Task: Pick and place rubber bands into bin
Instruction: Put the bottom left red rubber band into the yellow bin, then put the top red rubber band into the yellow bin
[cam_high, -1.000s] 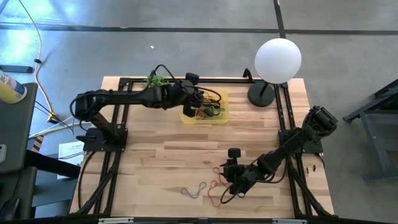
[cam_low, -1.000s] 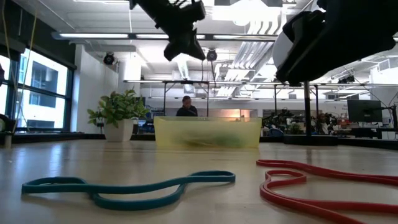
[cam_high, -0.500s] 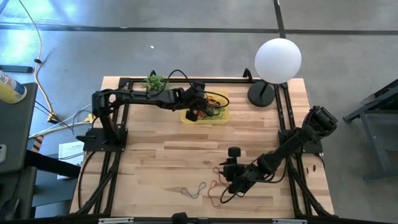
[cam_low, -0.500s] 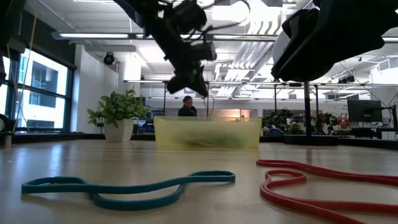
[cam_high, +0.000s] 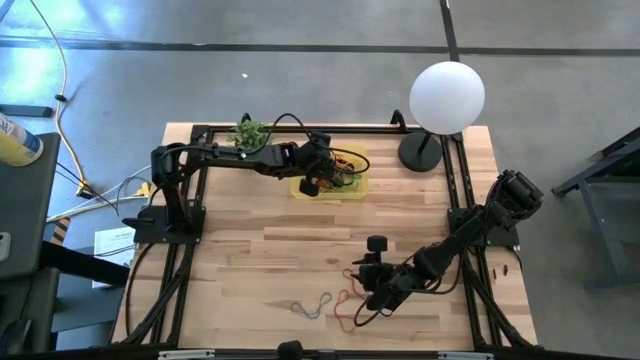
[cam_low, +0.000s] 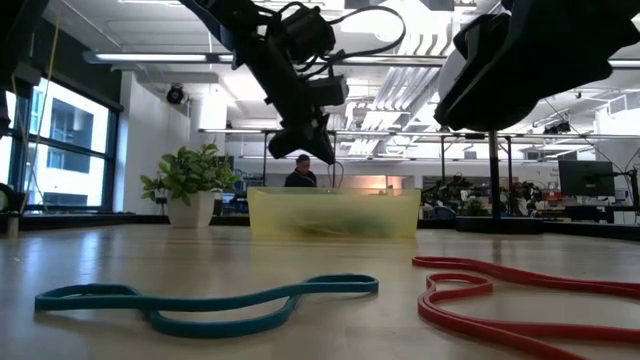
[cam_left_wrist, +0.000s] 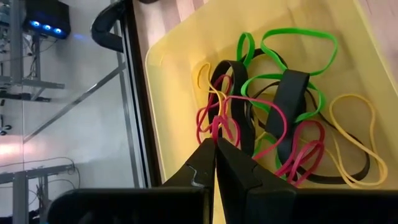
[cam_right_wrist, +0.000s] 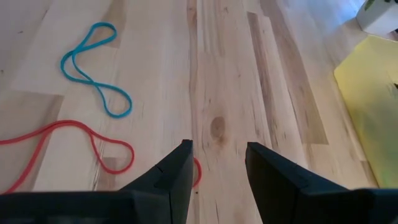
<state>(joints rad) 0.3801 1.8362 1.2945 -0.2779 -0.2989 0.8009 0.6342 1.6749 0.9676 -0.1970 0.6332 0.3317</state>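
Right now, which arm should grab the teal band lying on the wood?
Right. The right tool is open and hovering over the table beside the teal rubber band and the red rubber band. The left tool is shut, far off over the translucent yellow plastic bin.
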